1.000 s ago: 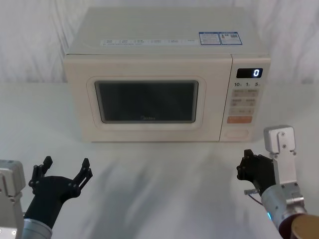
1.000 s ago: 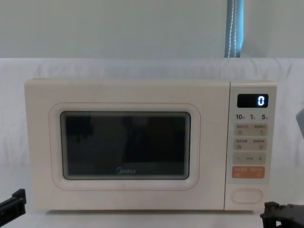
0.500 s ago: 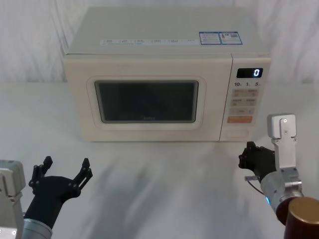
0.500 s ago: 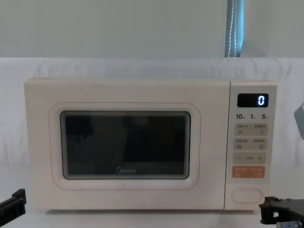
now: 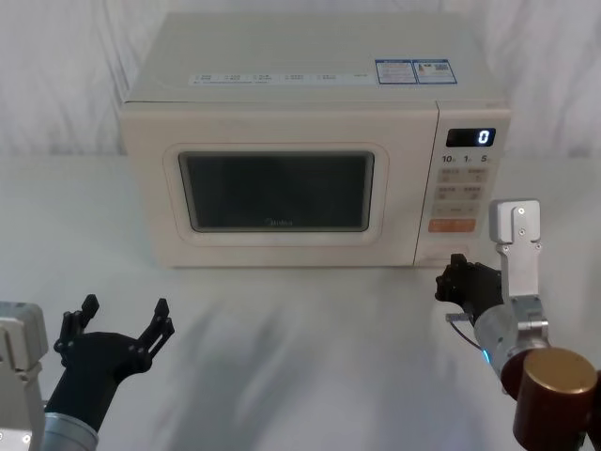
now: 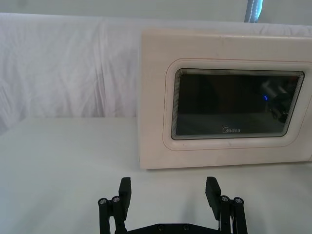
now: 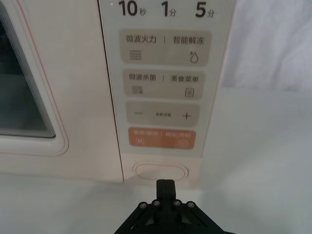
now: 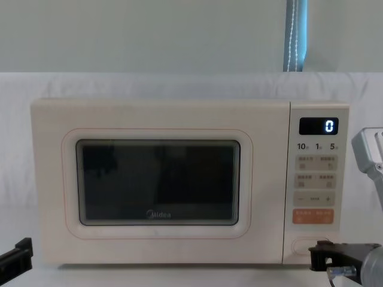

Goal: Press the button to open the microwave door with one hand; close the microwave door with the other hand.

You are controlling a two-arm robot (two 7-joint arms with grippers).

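The microwave door is closed, its dark window facing me. The cream oval button sits at the bottom of the control strip, under the orange key. My right gripper is shut, its joined fingertips just short of the button's lower edge; I cannot tell whether they touch it. In the head view the right gripper is low in front of the button, and in the chest view the right gripper covers part of the button. My left gripper rests open near the table's front left.
The microwave stands at the back of a table covered in white cloth, with a white draped backdrop behind. Its display reads 0. The left gripper faces the door from well in front.
My right gripper has moved forward and to the left, up to the button at the bottom of the control strip. The left arm and the door have not moved.
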